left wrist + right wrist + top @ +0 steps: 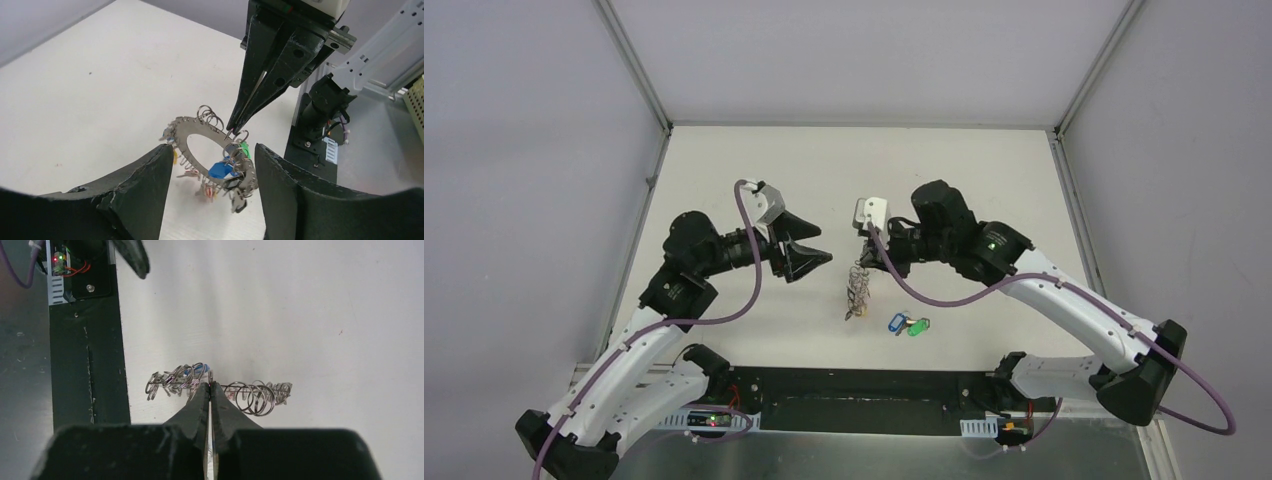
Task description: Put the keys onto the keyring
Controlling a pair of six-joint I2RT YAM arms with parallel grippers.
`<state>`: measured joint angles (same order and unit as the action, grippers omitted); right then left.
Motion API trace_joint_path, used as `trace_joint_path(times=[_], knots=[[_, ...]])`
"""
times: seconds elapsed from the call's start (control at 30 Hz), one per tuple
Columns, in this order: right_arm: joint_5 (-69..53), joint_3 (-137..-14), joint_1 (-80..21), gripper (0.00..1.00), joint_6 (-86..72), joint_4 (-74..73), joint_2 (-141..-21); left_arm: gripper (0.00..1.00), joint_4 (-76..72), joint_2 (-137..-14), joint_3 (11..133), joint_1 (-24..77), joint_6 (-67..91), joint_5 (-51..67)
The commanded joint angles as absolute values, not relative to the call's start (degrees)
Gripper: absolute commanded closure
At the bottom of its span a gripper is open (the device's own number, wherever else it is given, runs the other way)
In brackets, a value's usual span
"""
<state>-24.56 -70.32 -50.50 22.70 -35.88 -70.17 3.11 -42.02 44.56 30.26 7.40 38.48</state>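
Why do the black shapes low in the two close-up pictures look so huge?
Left wrist view: the left gripper's fingers sit right by the lens, so loom large; the keyring beyond is sharp. Right wrist view: same with the right gripper's fingers. Top view: even light, faint shadows.

Soft, even light keeps the white table (724, 170) bright in all three views, with only faint, diffuse shadows, small glints on the metal of the keyring (183, 129), and a slightly washed-out, soft right wrist picture.
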Motion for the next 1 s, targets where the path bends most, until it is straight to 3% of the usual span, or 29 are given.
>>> trace_joint_path(times=[0.0,0.57,0.8,0.83,0.97], knots=[[-31.4,-67.5,-50.4,1.00,32.5,-27.5,-65.7,0.39,-4.0,-43.3,44.6,29.9,0.8,46.1],[-26.3,-58.9,-52.6,1.00,32.2,-20.5,-74.3,0.43,-3.8,-39.5,38.9,29.9,2.6,42.0],[-26.3,-50.3,-55.6,1.00,32.2,-15.6,-72.1,0.44,-1.9,-35.4,35.2,29.9,3.5,40.1],[-35.1,-49.7,-55.7,1.00,23.6,-15.3,-72.2,0.44,-1.8,-35.1,34.7,29.9,3.7,39.9],[-35.1,-49.6,-55.7,1.00,19.2,-13.7,-72.3,0.46,-1.2,-34.1,33.2,29.9,4.1,40.5]])
